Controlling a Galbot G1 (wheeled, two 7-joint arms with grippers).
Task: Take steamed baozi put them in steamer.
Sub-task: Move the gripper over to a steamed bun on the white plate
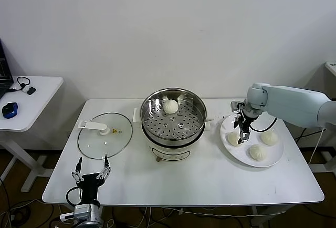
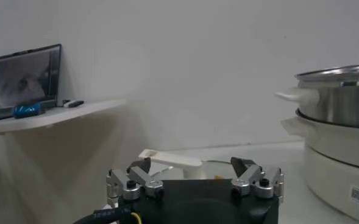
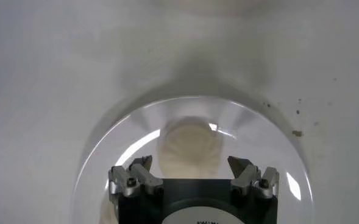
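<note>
The steel steamer (image 1: 170,120) stands mid-table on its white base, with one baozi (image 1: 170,106) on the perforated tray at the back. Three more baozi lie on the white plate (image 1: 236,153) at the right: one (image 1: 232,139) at the plate's left, one (image 1: 269,137) at its far right, one (image 1: 258,152) in front. My right gripper (image 1: 242,138) hangs open just above the left baozi; in the right wrist view that baozi (image 3: 188,146) lies between the spread fingers. My left gripper (image 1: 92,171) is open and empty at the front left table edge, and the steamer also shows in the left wrist view (image 2: 341,131).
The flat glass lid (image 1: 105,135) with its white handle (image 1: 93,126) lies on the table left of the steamer, just beyond the left gripper. A side desk (image 1: 26,104) with a blue mouse stands at the far left.
</note>
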